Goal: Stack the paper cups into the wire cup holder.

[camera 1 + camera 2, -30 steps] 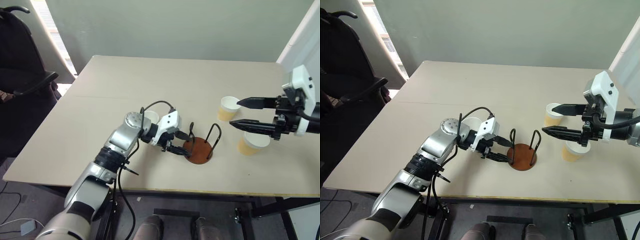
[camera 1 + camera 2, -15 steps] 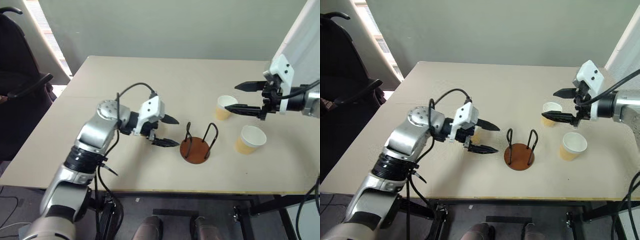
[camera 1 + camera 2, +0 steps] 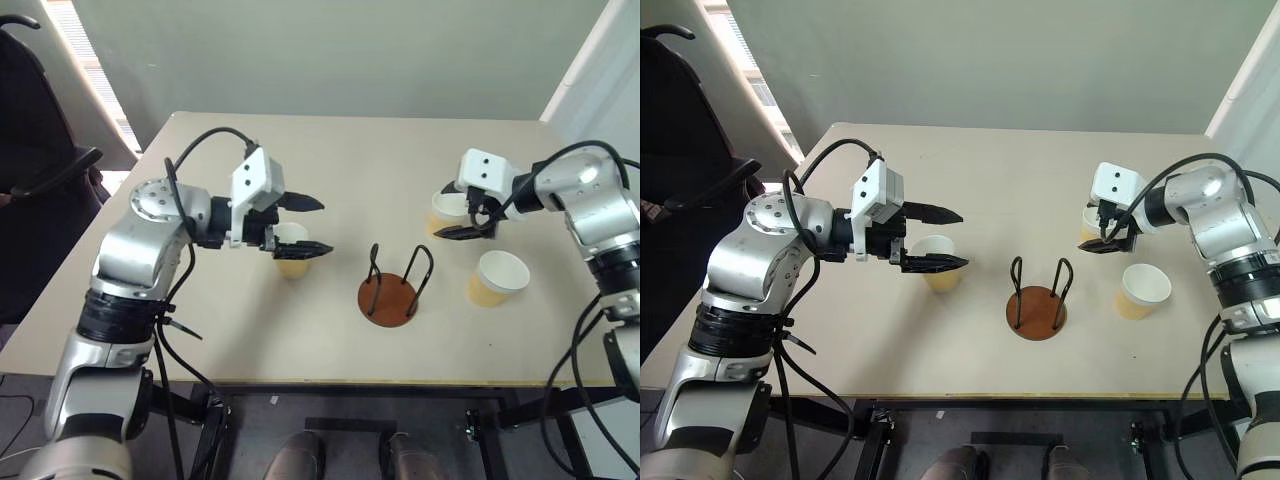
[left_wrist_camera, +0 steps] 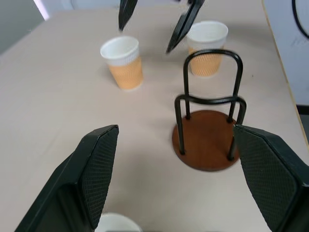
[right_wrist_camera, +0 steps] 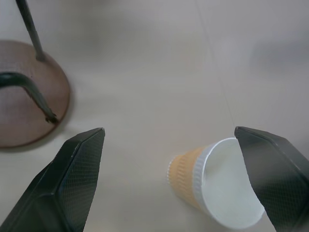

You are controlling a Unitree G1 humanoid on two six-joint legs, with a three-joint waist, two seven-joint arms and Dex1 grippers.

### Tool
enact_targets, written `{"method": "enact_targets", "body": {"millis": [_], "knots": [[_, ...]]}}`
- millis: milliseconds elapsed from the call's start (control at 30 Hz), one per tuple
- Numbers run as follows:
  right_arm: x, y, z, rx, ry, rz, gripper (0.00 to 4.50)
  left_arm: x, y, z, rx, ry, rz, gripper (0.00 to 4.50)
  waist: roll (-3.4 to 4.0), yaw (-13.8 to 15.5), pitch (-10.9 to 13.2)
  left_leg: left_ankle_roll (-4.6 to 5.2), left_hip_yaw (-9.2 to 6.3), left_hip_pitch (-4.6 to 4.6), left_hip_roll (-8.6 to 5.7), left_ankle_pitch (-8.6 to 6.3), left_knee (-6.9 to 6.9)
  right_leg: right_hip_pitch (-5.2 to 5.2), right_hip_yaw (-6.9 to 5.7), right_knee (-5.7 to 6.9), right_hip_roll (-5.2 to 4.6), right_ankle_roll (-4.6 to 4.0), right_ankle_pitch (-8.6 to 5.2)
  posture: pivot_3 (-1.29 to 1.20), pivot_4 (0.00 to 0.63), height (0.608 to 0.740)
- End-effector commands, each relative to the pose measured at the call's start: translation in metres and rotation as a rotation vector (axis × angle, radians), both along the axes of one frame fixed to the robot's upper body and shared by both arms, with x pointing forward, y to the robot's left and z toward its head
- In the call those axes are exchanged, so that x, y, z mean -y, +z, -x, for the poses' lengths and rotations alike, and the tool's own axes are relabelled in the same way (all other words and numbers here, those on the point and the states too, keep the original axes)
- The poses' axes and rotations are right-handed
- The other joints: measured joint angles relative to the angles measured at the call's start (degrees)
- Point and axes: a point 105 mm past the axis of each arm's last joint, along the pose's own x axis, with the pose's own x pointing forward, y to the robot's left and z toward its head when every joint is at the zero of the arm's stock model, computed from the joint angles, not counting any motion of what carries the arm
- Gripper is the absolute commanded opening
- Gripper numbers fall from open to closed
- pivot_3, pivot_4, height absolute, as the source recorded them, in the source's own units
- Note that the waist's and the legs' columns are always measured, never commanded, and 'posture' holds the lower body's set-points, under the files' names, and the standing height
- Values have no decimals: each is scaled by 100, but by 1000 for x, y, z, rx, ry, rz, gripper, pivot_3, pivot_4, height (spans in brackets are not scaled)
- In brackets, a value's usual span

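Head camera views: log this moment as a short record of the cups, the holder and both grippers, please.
cups: three paper cups, all upright on the table, none in the holder
cup near left gripper
cup at right gripper
third cup, right of the holder
wire cup holder, empty, between the arms
left gripper, open, above its cup, holding nothing
right gripper, open, at its cup, no grip closed

Three paper cups (image 3: 292,250) (image 3: 447,213) (image 3: 497,279), one wire cup holder (image 3: 390,296), two grippers: left gripper (image 3: 308,226), right gripper (image 3: 1103,228).
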Motion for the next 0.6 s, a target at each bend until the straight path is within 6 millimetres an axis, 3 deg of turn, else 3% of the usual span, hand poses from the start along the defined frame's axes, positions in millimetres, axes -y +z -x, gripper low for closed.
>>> {"method": "enact_targets", "body": {"millis": [33, 300, 400, 600], "knots": [[5, 4, -12, 24, -14, 63, 4476, -3, 15, 6, 71, 3, 17, 4034, 0, -5, 0, -2, 0, 1, 2, -1, -1, -1, -2, 1, 0, -1, 1, 0, 150, 740], [11, -20, -30, -30, -66, 157, 4476, -2, 16, 8, 87, 8, 21, 4034, 1, 1, 0, -29, -12, 0, 3, -3, -9, -6, -17, 3, 0, -12, 1, 0, 150, 740], [16, -28, -35, -26, -96, 204, 3886, -3, 16, 10, 92, 5, 24, 4034, 1, 1, 0, -49, -13, 0, 5, 1, -14, -8, -21, 4, 0, -16, -2, 0, 150, 740], [11, -28, -34, -32, -69, 190, 1738, -6, 13, 12, 80, -3, 28, 4034, 1, 4, 0, -82, -17, 0, 10, 11, -33, -11, -33, 2, 0, -23, -6, 0, 150, 740]]}}
